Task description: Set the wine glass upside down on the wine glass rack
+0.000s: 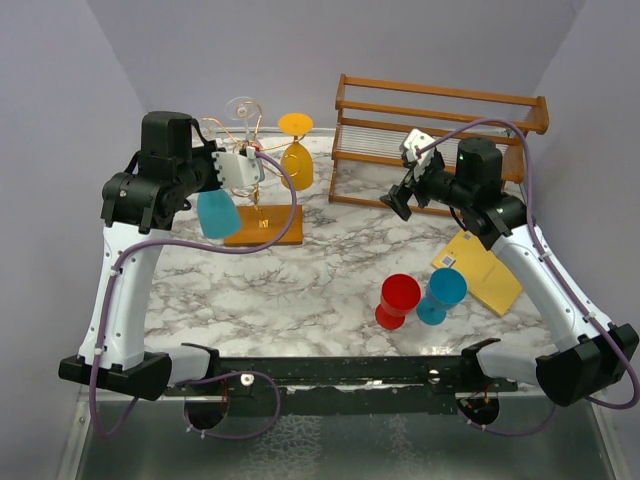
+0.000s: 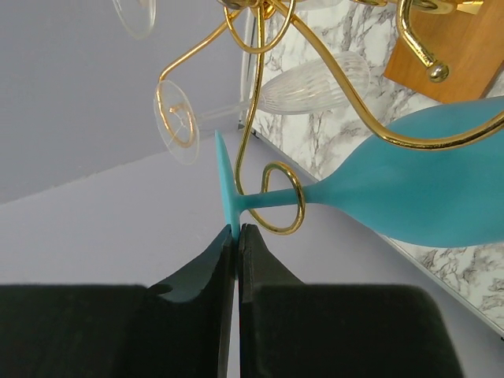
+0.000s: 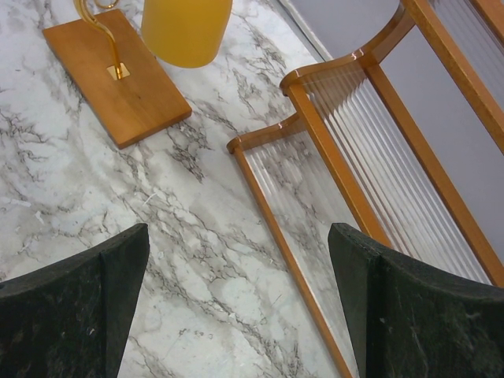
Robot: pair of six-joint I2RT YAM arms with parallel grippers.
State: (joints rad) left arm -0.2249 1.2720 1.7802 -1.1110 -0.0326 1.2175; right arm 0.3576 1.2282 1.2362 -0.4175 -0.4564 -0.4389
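A blue wine glass (image 1: 218, 214) hangs upside down, bowl low, at the left side of the wine glass rack (image 1: 262, 226), a gold wire tree on an orange-brown wooden base. In the left wrist view its stem (image 2: 276, 197) runs through a gold spiral loop (image 2: 298, 206) and its bowl (image 2: 441, 189) points toward the table. My left gripper (image 2: 238, 230) is shut on the rim of the glass's foot (image 2: 225, 177). My right gripper (image 3: 239, 232) stands open above the marble, with nothing between its fingers, near the slatted rack.
An orange glass (image 1: 297, 160) and a clear glass (image 1: 243, 108) also hang on the gold rack. A brown slatted shelf rack (image 1: 440, 140) stands at the back right. A red glass (image 1: 398, 300), another blue glass (image 1: 440, 294) and a yellow card (image 1: 480, 270) sit at the front right.
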